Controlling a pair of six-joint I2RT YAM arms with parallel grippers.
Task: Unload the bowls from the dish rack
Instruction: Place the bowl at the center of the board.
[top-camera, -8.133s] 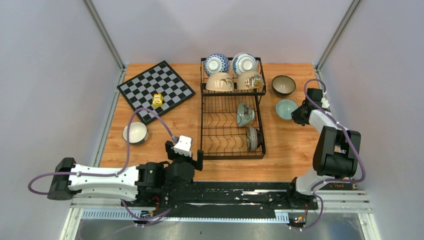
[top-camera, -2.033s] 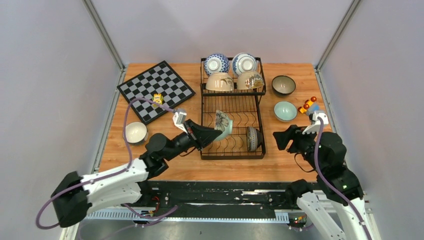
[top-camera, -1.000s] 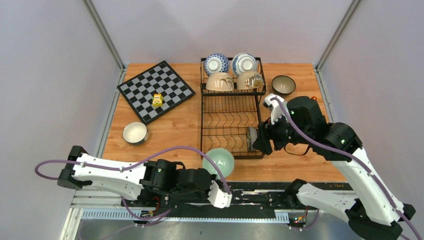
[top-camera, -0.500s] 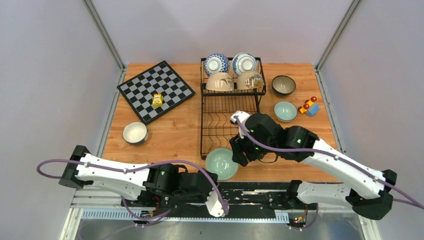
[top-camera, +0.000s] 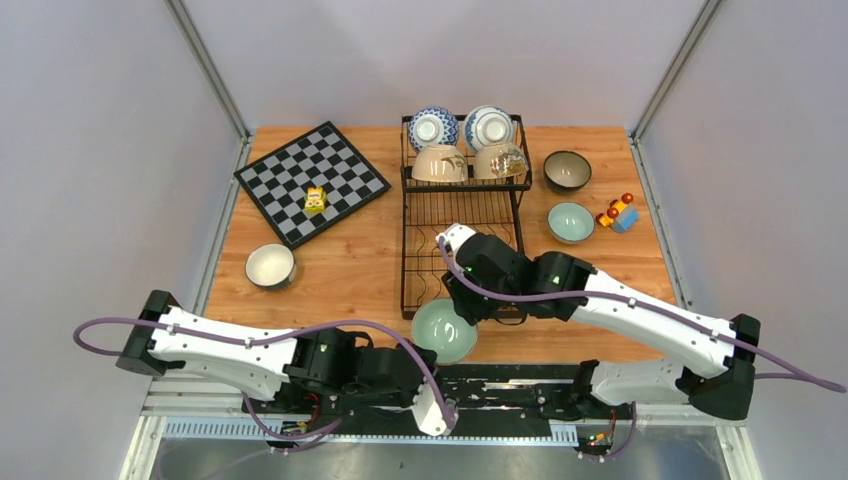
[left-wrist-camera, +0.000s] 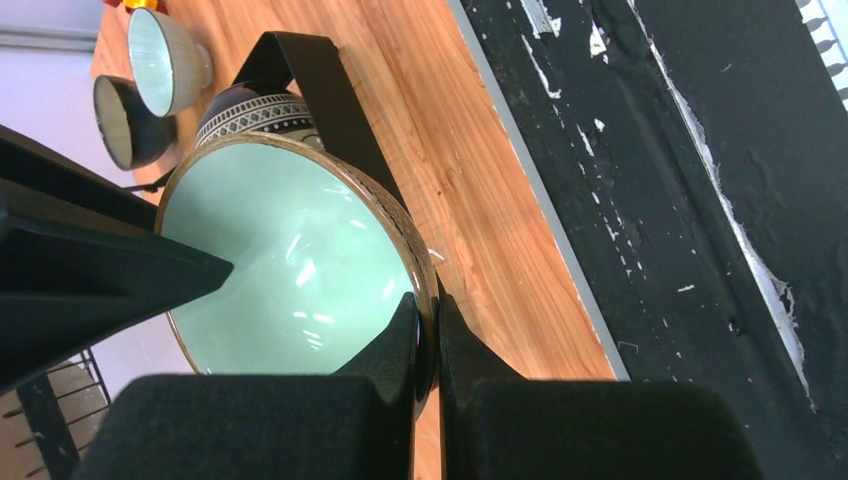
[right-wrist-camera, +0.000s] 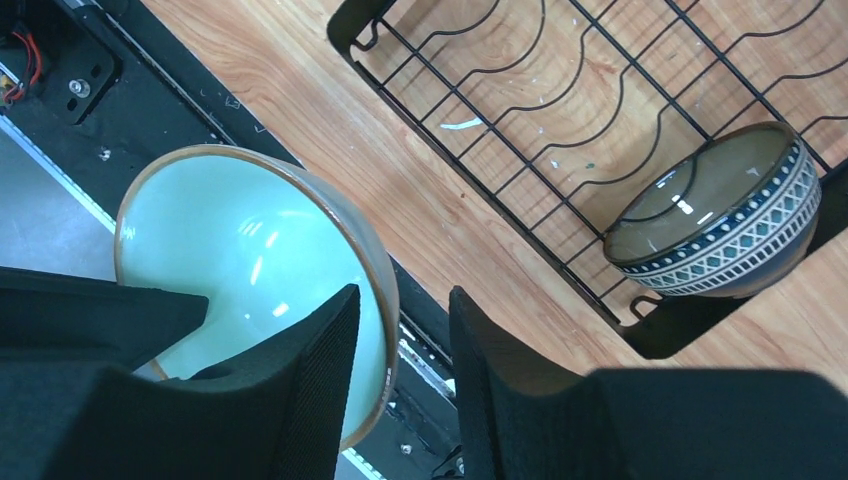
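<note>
My left gripper (left-wrist-camera: 428, 315) is shut on the rim of a pale teal bowl (left-wrist-camera: 290, 250), holding it over the table's near edge (top-camera: 443, 330). The right gripper (right-wrist-camera: 404, 300) stands open astride that bowl's rim (right-wrist-camera: 250, 240), one finger inside, one outside with a gap. In the top view it sits just above the bowl (top-camera: 462, 308). A dark patterned bowl (right-wrist-camera: 715, 225) stands on edge in the dish rack's (top-camera: 405, 250) lower tray. Blue-and-white bowls (top-camera: 433, 127) and beige bowls (top-camera: 439, 164) fill the upper basket.
On the table right of the rack are a dark bowl (top-camera: 567, 170), a small teal bowl (top-camera: 571, 221) and a toy (top-camera: 617, 213). A white bowl (top-camera: 271, 265) and a chessboard (top-camera: 312, 180) with a yellow piece (top-camera: 315, 199) lie left.
The right arm has swung left from the rack's lower tray to the teal bowl and its jaws are closing around the rim. The left gripper still holds the bowl at the near edge.
</note>
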